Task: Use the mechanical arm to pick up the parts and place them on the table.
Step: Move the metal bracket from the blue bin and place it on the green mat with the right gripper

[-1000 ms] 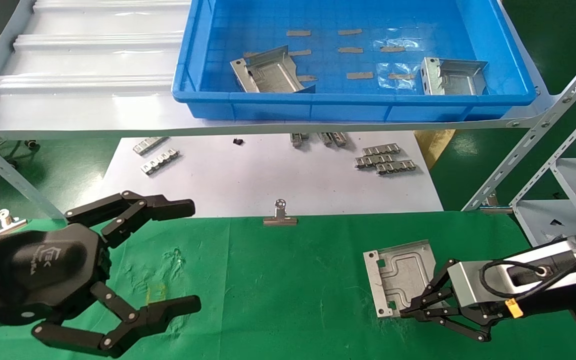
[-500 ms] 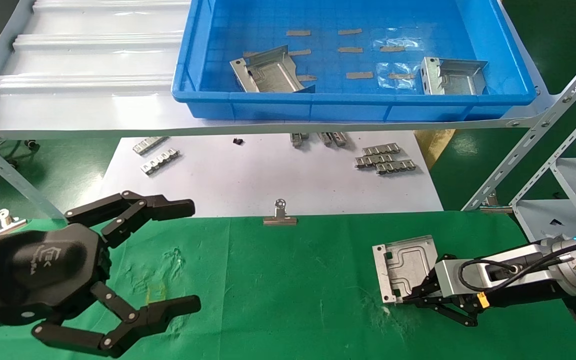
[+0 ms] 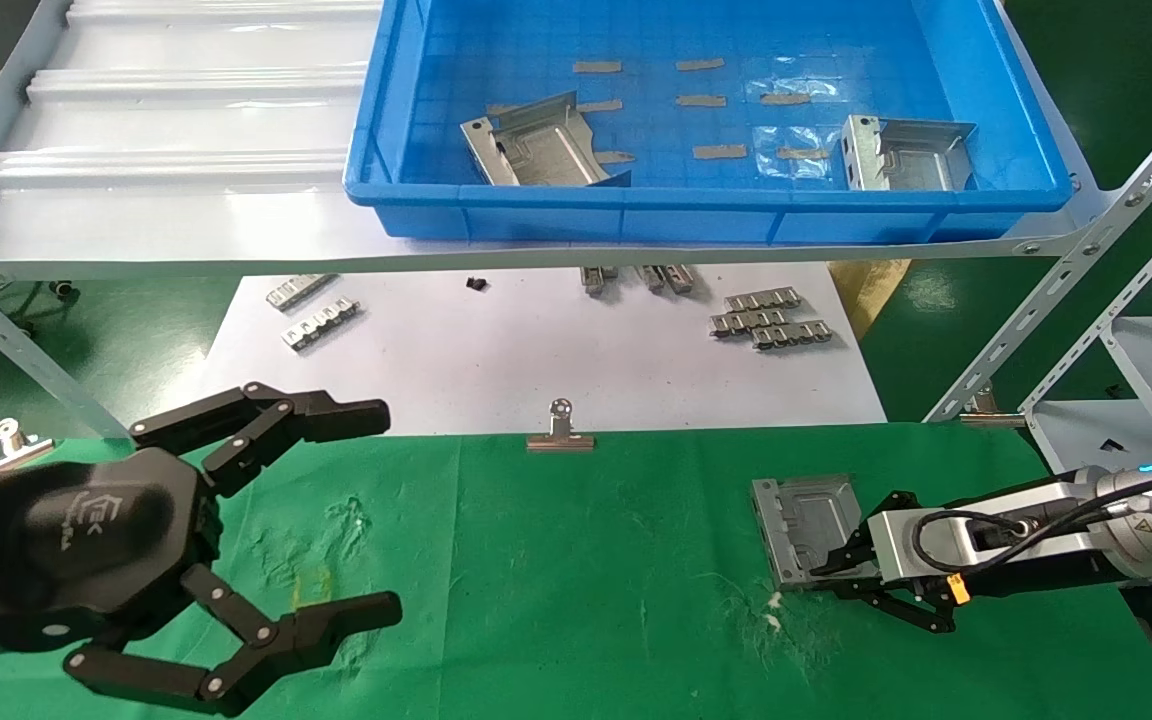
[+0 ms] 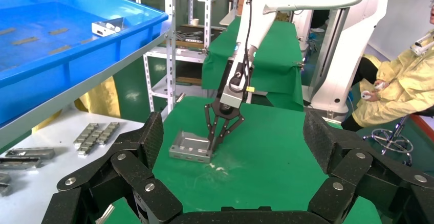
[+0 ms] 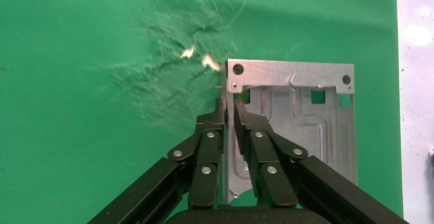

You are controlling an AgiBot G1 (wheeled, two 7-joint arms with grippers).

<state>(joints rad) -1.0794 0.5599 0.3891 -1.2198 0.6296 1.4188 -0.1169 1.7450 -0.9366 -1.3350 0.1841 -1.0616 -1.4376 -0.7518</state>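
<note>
My right gripper (image 3: pixel 821 580) is shut on the bent-up edge of a grey stamped metal part (image 3: pixel 804 522) that lies flat on the green table (image 3: pixel 586 570) at the right. In the right wrist view the fingers (image 5: pixel 210 142) pinch that edge of the part (image 5: pixel 307 116). The left wrist view shows the part (image 4: pixel 189 146) on the cloth with the right gripper (image 4: pixel 211 143) on its edge. Two more parts (image 3: pixel 536 140) (image 3: pixel 906 152) lie in the blue bin (image 3: pixel 706 218) on the shelf. My left gripper (image 3: pixel 381 510) is open and empty at the front left.
The grey ribbed shelf (image 3: pixel 176 150) overhangs a white paper sheet (image 3: pixel 536 360) with small ridged strips (image 3: pixel 766 318). A silver binder clip (image 3: pixel 560 430) sits at the cloth's far edge. White flecks (image 3: pixel 774 605) lie on scuffed cloth near the part. Shelf legs (image 3: pixel 1066 270) stand at the right.
My right gripper has lowered the part from a tilted hold until it lies flat on the green cloth, and has shifted slightly farther back. The left arm has not moved.
</note>
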